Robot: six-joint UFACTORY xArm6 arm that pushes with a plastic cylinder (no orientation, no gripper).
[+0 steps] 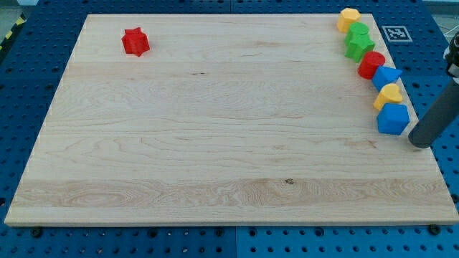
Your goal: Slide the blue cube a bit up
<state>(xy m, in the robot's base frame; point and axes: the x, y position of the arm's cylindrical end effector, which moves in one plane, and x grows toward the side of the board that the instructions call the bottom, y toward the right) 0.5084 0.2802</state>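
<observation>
The blue cube sits near the board's right edge, lowest in a line of blocks. My tip is the end of the dark rod, just right of and slightly below the blue cube, apart from it. Above the cube, touching it, lies a yellow block. Above that come a blue triangular block, a red cylinder, two green blocks and a yellow block.
A red star-shaped block lies alone at the board's upper left. The wooden board rests on a blue perforated table. A fiducial tag sits just off the board's upper right corner.
</observation>
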